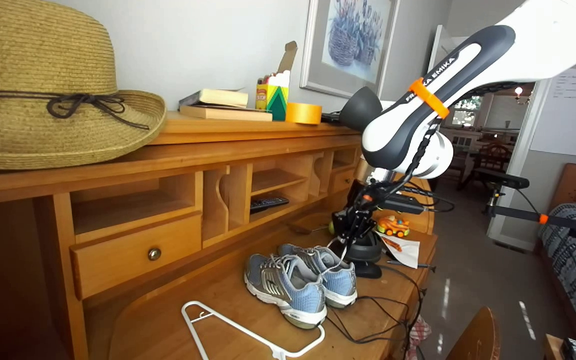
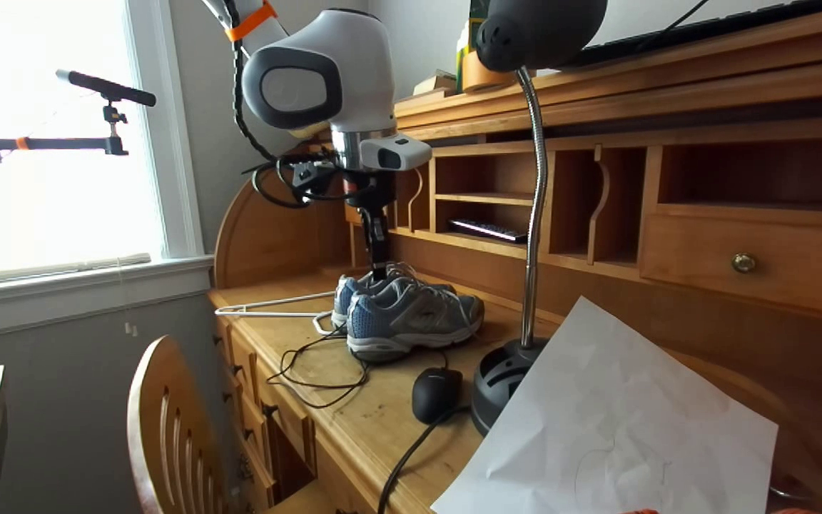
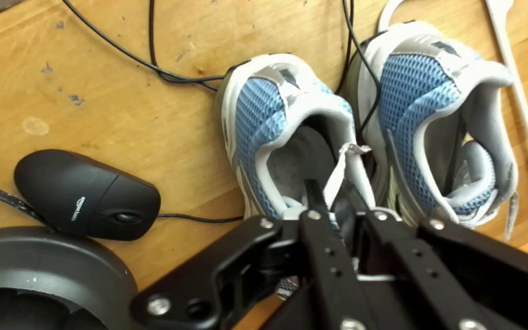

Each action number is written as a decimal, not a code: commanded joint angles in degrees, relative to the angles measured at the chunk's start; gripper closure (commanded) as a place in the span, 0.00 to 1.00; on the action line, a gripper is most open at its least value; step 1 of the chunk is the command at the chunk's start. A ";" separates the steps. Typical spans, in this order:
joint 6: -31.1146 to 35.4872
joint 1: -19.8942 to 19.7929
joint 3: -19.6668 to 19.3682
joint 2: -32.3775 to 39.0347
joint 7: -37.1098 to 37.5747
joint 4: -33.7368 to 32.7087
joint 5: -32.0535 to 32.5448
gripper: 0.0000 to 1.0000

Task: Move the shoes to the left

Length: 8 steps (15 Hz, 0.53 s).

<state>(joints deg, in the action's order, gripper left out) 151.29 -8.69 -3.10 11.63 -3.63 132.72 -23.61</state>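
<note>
I couldn't tell if your claw (image 3: 332,189) gripped the lace (image 3: 337,178), so you needed a firm pinch before sliding that shoe (image 3: 266,130) toward the counter's (image 1: 153,325) left edge.

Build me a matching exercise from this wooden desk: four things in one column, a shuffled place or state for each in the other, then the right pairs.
Things
1. Wide-brimmed tan straw hat
2. White triangular clothes hanger
3. Rounded black computer mouse
4. Pair of grey-and-blue mesh athletic shoes

Places and states
A. Beside the round dark-grey lamp base
B. Upright, side by side
C. On top of the golden-brown wooden hutch
D. Lying with one corner by a shoe's heel

Right pairs: 1-C; 2-D; 3-A; 4-B
</note>
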 commanded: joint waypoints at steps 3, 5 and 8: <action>-0.42 0.88 0.05 1.11 1.42 0.38 2.44 0.77; 0.55 1.20 0.12 1.66 1.69 0.49 3.01 0.72; 2.14 2.02 -0.23 2.29 3.38 0.77 5.06 0.71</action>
<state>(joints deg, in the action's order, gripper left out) 151.50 -7.72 -2.84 13.32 -3.13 132.76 -21.54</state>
